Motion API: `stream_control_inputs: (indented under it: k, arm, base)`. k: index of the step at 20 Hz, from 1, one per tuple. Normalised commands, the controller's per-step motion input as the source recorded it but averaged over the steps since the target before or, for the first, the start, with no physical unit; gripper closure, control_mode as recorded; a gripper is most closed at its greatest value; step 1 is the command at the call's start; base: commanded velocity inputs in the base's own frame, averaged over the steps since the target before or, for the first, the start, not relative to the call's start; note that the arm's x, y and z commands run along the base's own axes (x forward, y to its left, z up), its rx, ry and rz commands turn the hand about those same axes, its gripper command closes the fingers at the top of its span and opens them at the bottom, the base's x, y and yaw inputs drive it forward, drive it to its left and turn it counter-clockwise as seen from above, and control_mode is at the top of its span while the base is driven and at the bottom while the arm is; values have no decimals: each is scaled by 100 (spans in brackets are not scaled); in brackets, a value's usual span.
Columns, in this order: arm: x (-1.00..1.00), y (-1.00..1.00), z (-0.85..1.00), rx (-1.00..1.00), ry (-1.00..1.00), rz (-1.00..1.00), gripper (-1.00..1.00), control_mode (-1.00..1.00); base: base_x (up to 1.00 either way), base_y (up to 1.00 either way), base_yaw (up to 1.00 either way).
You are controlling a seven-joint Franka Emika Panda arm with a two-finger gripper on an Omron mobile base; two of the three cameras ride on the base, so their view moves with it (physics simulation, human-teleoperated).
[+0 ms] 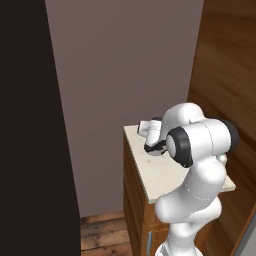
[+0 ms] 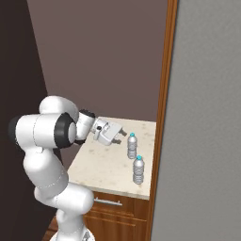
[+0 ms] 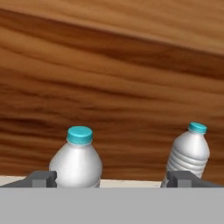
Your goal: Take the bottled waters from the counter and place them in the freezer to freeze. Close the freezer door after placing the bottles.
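Observation:
Two bottled waters with teal caps stand upright on the beige counter [image 2: 101, 167], close to its right edge. My gripper [image 2: 119, 136] hovers just left of the rear bottle [image 2: 132, 146], open and a short gap away from it. The front bottle [image 2: 138, 170] stands nearer the counter's front edge. In the hand view the rear bottle [image 3: 77, 161] sits close, between the fingertips [image 3: 42, 178] and left of centre. The other bottle [image 3: 188, 151] shows farther off on the right. My gripper [image 3: 113, 180] holds nothing. The freezer's inside is out of view.
A brown wooden panel [image 2: 163, 113] stands right behind the bottles. A tall grey panel [image 2: 204, 141] rises to its right. The counter [image 1: 162, 177] tops a narrow wooden cabinet beside a mauve wall [image 1: 120, 75]. A dark panel [image 1: 30, 150] stands at the far left.

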Motion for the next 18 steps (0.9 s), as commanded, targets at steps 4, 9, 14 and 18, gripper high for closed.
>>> stream_control_inputs:
  k: [4, 9, 14, 18]
  arm:
    - [8, 0, -7, 1, -5, 0, -100, -100]
    - [5, 0, -16, 0, -1, 0, -100, -100]
    - [8, 0, -25, 0, 0, 0, -100, -100]
    - [12, 0, -27, 0, 0, 1, -100, -100]
  base:
    - [0, 0, 0]
    - [0, 0, 0]
    - [0, 0, 0]
    - [0, 0, 0]
